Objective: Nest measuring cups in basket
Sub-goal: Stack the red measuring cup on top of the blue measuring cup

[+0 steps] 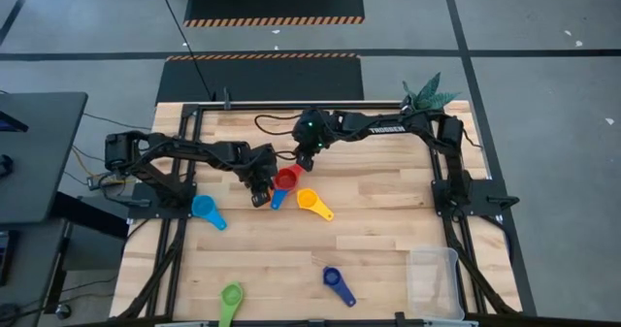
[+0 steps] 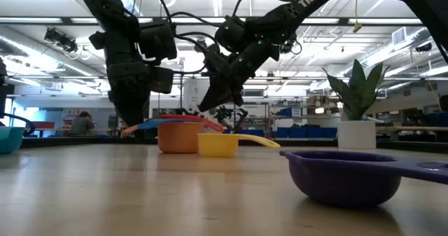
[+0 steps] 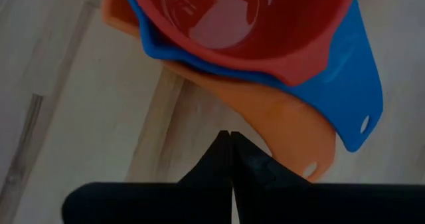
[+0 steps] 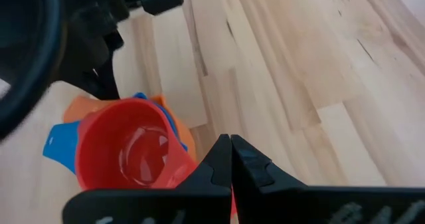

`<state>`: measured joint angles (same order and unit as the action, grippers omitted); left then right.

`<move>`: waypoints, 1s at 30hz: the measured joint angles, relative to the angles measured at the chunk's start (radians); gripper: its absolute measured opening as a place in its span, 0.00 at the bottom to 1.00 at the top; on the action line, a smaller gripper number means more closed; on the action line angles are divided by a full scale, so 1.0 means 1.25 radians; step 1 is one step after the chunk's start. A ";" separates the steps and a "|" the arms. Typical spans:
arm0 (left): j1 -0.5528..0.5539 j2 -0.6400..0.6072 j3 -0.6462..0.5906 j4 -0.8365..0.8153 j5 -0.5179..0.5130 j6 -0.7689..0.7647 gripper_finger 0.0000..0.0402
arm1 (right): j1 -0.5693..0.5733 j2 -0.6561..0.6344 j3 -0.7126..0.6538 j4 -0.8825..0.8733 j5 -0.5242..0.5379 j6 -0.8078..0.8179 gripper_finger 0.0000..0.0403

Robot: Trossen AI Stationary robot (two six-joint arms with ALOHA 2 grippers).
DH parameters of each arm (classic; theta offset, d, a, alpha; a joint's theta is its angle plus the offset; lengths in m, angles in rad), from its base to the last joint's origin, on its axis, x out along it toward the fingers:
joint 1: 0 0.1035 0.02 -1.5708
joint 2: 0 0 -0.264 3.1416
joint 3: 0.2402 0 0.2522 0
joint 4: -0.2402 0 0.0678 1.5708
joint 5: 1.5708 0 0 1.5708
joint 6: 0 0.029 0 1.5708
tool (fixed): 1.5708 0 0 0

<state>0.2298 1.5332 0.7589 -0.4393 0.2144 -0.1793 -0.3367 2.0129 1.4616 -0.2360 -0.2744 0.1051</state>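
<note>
A red cup [image 1: 286, 179] sits nested in a blue cup, which sits in an orange cup [image 2: 178, 138], at the table's middle. My left gripper [image 1: 260, 189] is shut, just left of this stack, over the orange handle [image 3: 292, 131]. My right gripper [image 1: 306, 160] is shut, just beyond the stack and above the red cup [image 4: 126, 151]. The yellow cup [image 1: 308, 200] stands beside the stack. The light blue cup [image 1: 204, 207], green cup [image 1: 231, 295] and dark blue cup [image 1: 333, 277] lie apart on the table. The clear basket [image 1: 434, 280] stands at the near right corner. My left gripper points down with its shut fingertips [image 3: 226, 144] at the edge of the orange cup's handle, near its free end; I cannot tell whether they touch it. My right gripper slants down over the red cup's handle side [image 4: 182, 174]; I cannot tell whether it touches.
A potted plant [image 1: 427, 94] stands at the far right corner, its white pot [image 2: 357, 134] beyond the cups. A black frame rims the table. Bare wood lies between the stack and the basket, with the dark blue cup [image 2: 343, 176] near the front edge.
</note>
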 joint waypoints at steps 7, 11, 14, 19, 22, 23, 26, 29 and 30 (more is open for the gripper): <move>-0.003 0.000 0.000 0.009 0.000 -0.020 0.00 | -0.005 0.000 0.000 0.017 -0.009 -0.016 0.00; -0.014 0.000 0.000 0.018 0.000 -0.041 0.00 | -0.007 0.000 0.000 0.031 -0.013 -0.017 0.00; -0.027 0.000 0.000 0.018 0.000 -0.058 0.00 | -0.007 0.000 0.000 0.033 -0.013 -0.018 0.00; -0.040 0.000 0.000 0.021 0.000 -0.079 0.00 | -0.009 0.005 -0.001 0.037 -0.037 -0.027 0.00; -0.044 0.000 -0.001 0.030 -0.003 -0.092 0.00 | -0.009 0.022 -0.001 0.041 -0.059 -0.029 0.00; -0.044 0.000 -0.001 0.035 -0.005 -0.099 0.00 | -0.007 0.033 0.000 0.061 -0.065 -0.029 0.00; -0.048 0.000 -0.001 0.042 -0.007 -0.106 0.00 | -0.004 0.050 0.002 0.058 -0.085 -0.028 0.00; -0.052 0.005 -0.001 0.054 -0.010 -0.121 0.00 | -0.004 0.053 0.010 0.060 -0.091 -0.036 0.00; -0.053 0.009 -0.001 0.056 -0.011 -0.121 0.00 | -0.004 0.053 0.011 0.069 -0.091 -0.044 0.00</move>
<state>0.1636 1.5439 0.7578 -0.3687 0.2005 -0.3305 -0.3420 2.0789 1.4758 -0.1494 -0.3878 0.0506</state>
